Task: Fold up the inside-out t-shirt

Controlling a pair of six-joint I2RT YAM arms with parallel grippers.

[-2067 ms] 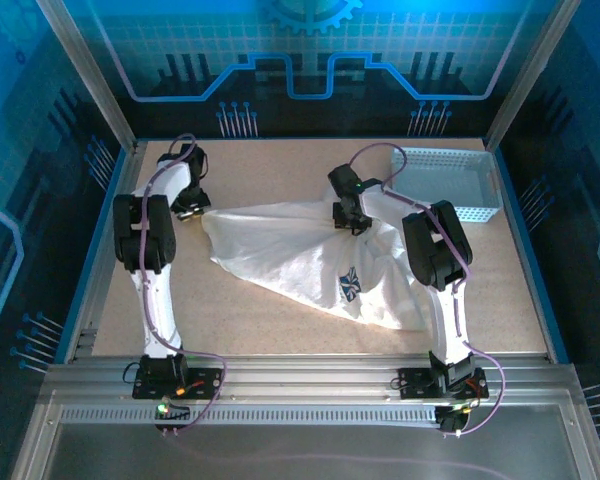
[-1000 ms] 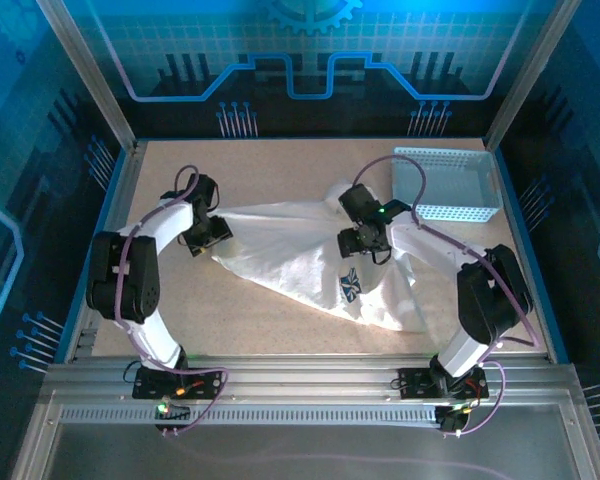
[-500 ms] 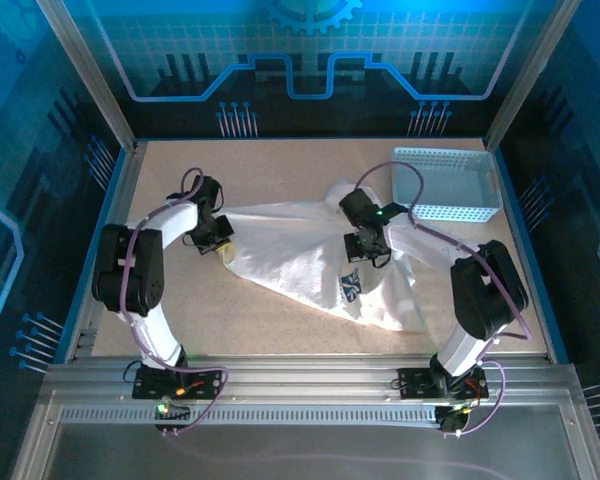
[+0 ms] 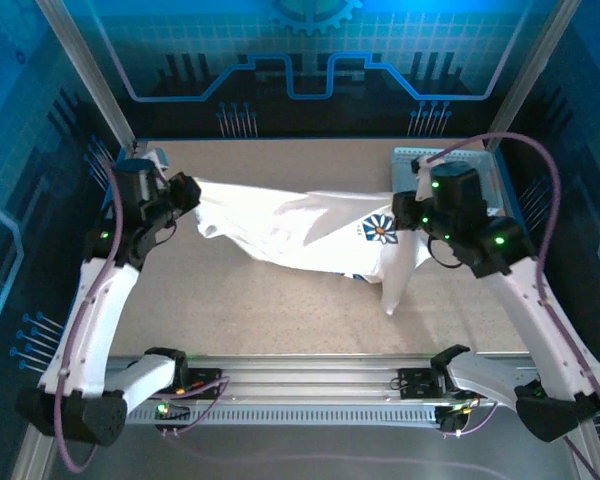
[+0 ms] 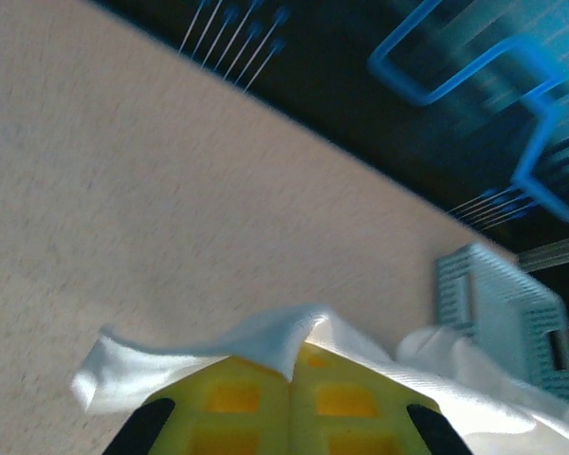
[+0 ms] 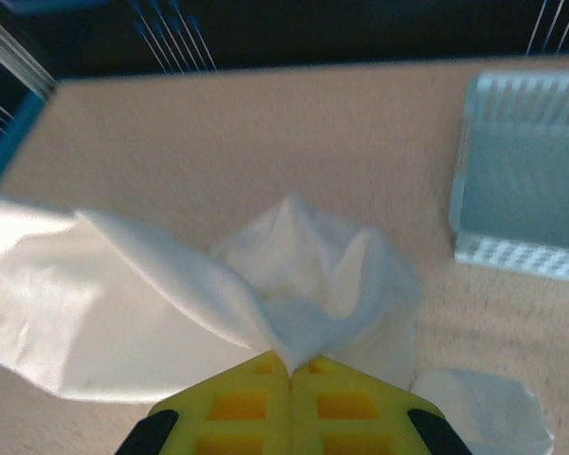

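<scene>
You have the left gripper and right gripper each clamped on the t-shirt, strung sagging over the table middle; it looks limp and light, so grip hems.

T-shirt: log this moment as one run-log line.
left gripper: shut on t-shirt | right gripper: shut on t-shirt | t-shirt: stretched between them, one end hanging | fold: not done
</scene>
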